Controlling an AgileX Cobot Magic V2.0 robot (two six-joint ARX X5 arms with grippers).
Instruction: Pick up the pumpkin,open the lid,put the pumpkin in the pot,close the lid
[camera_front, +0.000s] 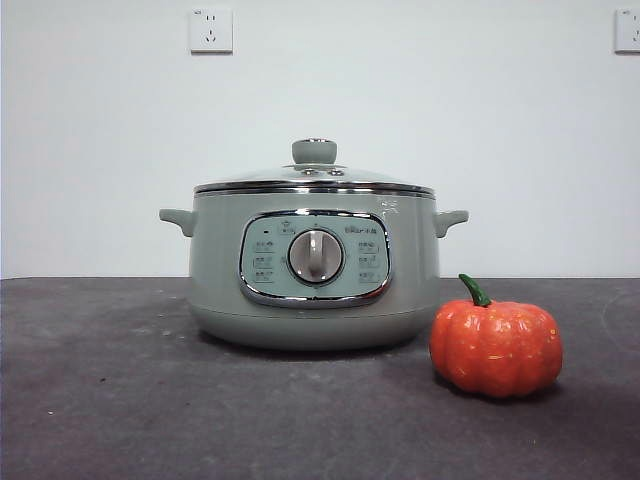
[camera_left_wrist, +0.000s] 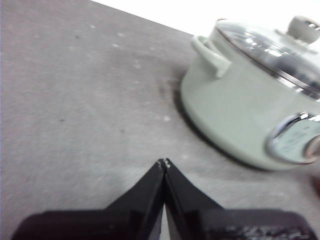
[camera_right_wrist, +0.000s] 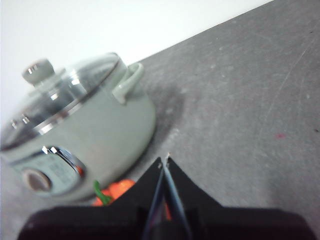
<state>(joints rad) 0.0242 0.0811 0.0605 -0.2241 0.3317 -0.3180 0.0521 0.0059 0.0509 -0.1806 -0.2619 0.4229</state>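
Two claws pressed shut, empty, above desk. Pot off to left claw's side, lid on. Pumpkin ahead of right claw, lower and to its left: likely light, rigid, glossy-slick; best pinched across ribs.

Setting: a staged test bench, more lab than kitchen. Plain dark grey table, scuffed and speckled, set against a bare white wall. Two white wall sockets high on the wall, one above the table's left part, one at the right edge. No kitchen fittings visible.
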